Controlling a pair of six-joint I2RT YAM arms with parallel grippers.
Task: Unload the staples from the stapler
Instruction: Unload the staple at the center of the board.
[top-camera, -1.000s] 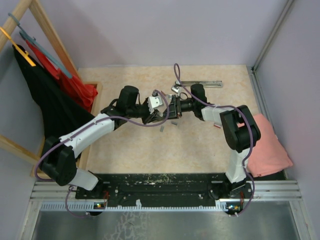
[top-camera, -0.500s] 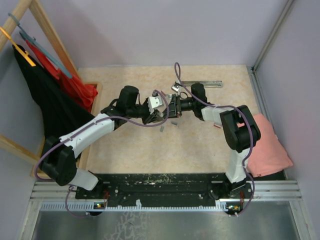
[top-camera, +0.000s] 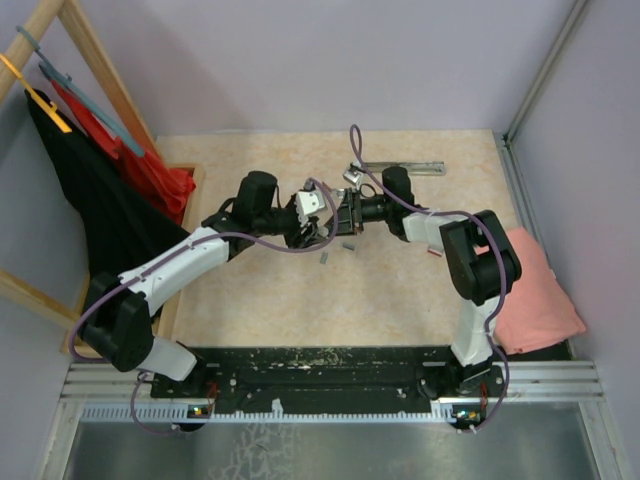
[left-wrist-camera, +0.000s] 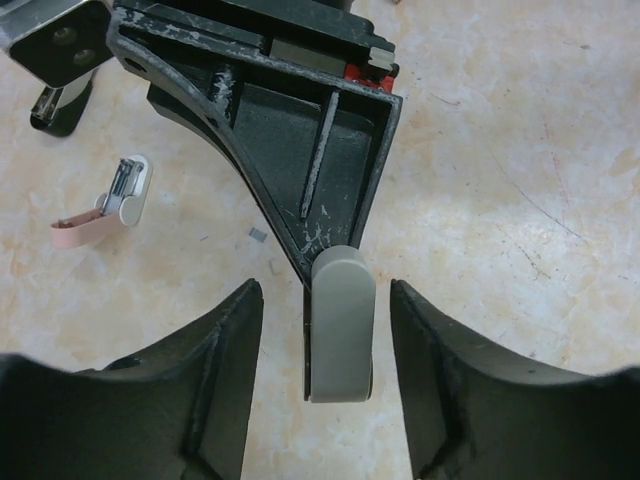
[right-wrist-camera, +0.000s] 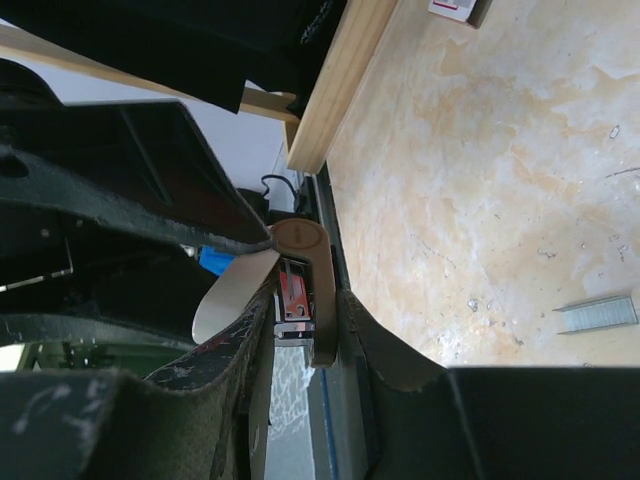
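The stapler (left-wrist-camera: 340, 340), a small grey-tan one, hangs over the middle of the table. My right gripper (right-wrist-camera: 305, 290) is shut on it, both fingers pressed against its sides, and its red inner part (right-wrist-camera: 296, 290) shows. My left gripper (left-wrist-camera: 325, 288) is open. Its fingers (left-wrist-camera: 225, 345) straddle the stapler's rounded end with a gap on each side. In the top view both grippers meet at the table's centre, the left (top-camera: 318, 232) and the right (top-camera: 338, 222). Staples (right-wrist-camera: 597, 313) lie as a short grey strip on the table, with strips (top-camera: 325, 258) just below the grippers.
Another mini stapler (left-wrist-camera: 110, 205), pink and white, lies open on the table. A long silver bar (top-camera: 400, 167) lies at the back. There is a red-and-white box (right-wrist-camera: 455, 8), a pink cloth (top-camera: 530, 290) at the right edge, and a wooden rack with clothes (top-camera: 110, 200) on the left.
My left gripper has opened and let go of the stapler's end. My right gripper has closed a little tighter on the stapler. Neither arm has shifted noticeably.
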